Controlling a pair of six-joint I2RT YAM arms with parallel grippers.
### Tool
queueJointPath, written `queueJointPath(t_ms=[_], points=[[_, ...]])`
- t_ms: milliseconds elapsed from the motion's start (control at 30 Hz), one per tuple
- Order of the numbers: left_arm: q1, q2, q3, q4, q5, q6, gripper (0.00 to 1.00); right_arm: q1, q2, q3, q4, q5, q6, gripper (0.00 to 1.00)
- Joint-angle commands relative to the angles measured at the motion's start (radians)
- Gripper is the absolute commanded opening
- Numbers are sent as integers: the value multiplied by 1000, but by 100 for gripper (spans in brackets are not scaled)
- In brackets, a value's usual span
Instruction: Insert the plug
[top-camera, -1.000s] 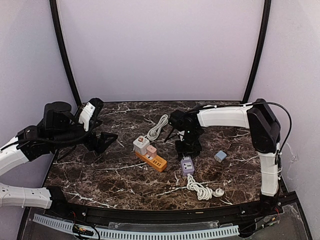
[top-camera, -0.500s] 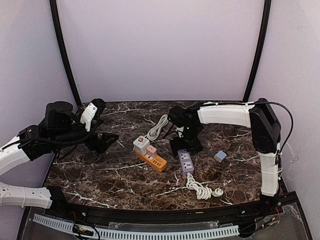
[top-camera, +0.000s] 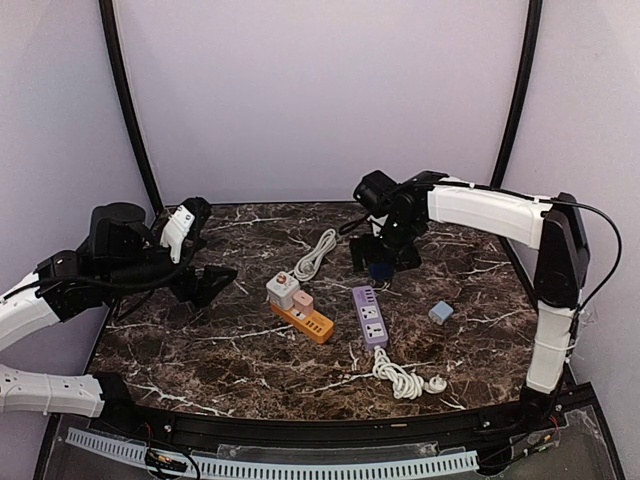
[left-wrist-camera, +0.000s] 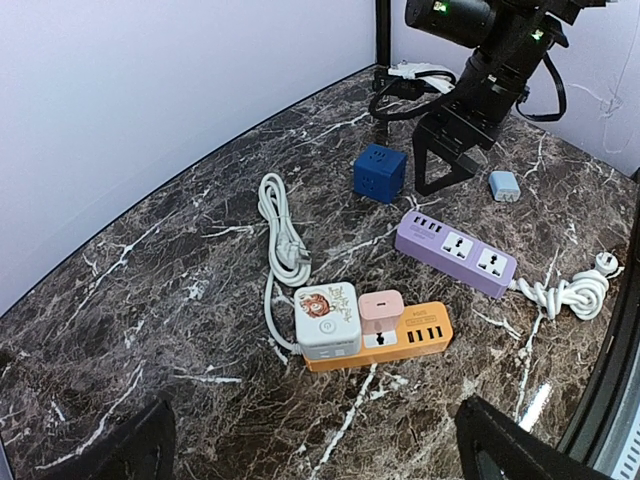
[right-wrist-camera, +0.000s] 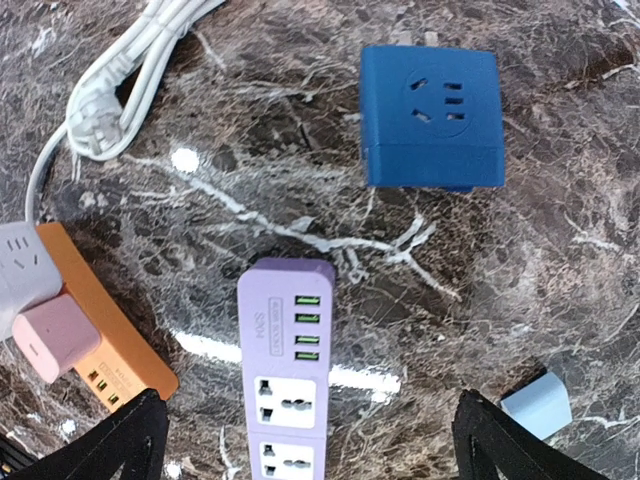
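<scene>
Both pincers gaped wide and held nothing; the right pincer (top-camera: 382, 258) hung over the far middle of the marble table (top-camera: 240, 350), a dark-blue cube socket (right-wrist-camera: 430, 115) just beneath it; the small pale-blue plug (right-wrist-camera: 537, 405) lay to the right of the purple power strip (right-wrist-camera: 285, 370), near but not touching; the left pincer (top-camera: 208, 283) hovered well left of the orange strip (left-wrist-camera: 400, 335).

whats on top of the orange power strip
A white cube adapter and a pink charger sit side by side on the orange power strip. The sockets beneath them are covered; only the strip's USB end shows bare.
</scene>
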Motion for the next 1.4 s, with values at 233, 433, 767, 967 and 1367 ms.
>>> queueJointPath(t_ms=[233, 433, 767, 967, 1367], points=[[6, -49, 24, -68, -1, 12, 99, -41, -42, -202, 347, 141, -75, 99], [5, -99, 16, -101, -27, 3, 99, -53, -67, -315, 498, 182, -94, 99], [5, -164, 9, -141, -75, -20, 99, -87, -63, -429, 688, 163, -89, 91], [5, -165, 1, -143, -75, -10, 99, -103, -43, -445, 753, 138, -97, 87], [5, -148, 0, -138, -75, 7, 99, -116, 29, -406, 754, 108, -87, 82]])
